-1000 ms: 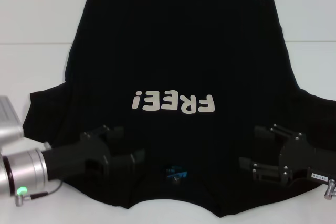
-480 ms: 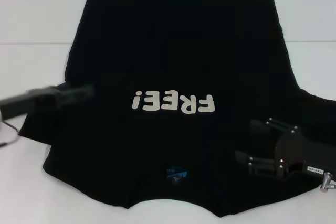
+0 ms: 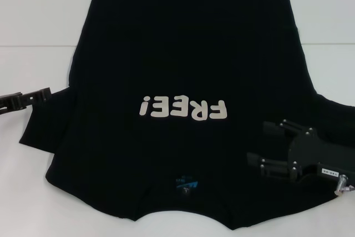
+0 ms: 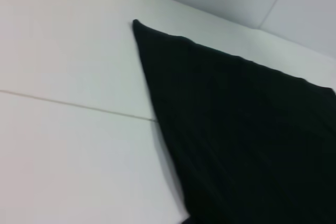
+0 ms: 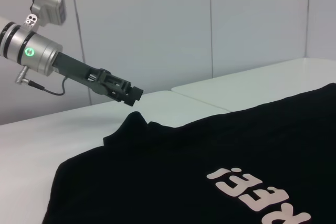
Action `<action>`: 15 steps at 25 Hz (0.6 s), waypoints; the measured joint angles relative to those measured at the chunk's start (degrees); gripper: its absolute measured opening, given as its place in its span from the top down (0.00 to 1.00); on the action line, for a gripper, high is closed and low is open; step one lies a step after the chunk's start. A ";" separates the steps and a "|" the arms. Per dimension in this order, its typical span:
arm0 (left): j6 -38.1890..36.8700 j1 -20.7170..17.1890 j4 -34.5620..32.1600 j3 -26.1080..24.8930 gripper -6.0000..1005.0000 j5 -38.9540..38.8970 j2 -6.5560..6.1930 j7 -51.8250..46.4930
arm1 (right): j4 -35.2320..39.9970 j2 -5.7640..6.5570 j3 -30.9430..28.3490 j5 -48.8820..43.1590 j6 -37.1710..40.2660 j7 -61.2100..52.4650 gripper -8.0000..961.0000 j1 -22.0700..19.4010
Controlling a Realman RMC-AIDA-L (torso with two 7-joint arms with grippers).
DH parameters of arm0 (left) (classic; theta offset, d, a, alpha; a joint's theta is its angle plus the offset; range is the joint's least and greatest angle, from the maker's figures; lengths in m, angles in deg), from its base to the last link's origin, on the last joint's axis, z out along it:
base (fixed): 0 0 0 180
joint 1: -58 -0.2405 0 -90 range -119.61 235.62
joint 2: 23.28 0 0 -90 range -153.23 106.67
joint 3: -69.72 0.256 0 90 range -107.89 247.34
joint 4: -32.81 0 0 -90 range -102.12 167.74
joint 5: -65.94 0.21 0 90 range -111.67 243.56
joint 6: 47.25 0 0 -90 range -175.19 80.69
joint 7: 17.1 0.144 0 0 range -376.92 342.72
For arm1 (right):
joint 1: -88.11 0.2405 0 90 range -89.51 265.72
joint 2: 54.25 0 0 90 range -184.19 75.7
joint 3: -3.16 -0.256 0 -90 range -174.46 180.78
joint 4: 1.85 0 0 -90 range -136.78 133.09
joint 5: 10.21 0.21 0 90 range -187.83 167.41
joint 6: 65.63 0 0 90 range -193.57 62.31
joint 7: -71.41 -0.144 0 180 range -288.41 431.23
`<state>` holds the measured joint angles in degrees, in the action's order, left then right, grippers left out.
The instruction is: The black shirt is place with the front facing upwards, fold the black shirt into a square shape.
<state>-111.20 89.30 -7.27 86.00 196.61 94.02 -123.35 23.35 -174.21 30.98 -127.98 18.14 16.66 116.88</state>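
— What is the black shirt made of?
— Matt cloth, soft and smooth; the lettering looks like a flat, pale print.
— And the grippers?
— The right gripper is matt black with small shiny screws; the left gripper joins brushed silver metal. The table is smooth white.

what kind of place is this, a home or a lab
Probably a lab or robot test bench: a bare white tabletop, plain pale wall panels, and only a black cloth T-shirt with cream "FREE!" lettering laid out.
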 joint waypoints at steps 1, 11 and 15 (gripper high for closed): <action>0.20 -0.01 0.15 0.04 0.07 0.00 0.01 -0.01 | -0.01 0.00 -0.01 0.00 -0.03 -0.01 0.05 0.06; 4.08 -0.41 1.37 0.08 0.08 1.07 0.31 -1.34 | -0.10 0.00 -0.06 0.00 0.03 -0.10 0.06 0.22; 4.99 -0.52 2.48 0.29 0.09 1.19 0.52 -1.02 | -0.15 0.00 -0.04 0.00 0.17 -0.10 0.06 0.23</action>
<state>-106.21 88.77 -4.79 86.30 197.80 94.54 -124.36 23.20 -174.21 30.94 -127.98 18.31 16.57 117.11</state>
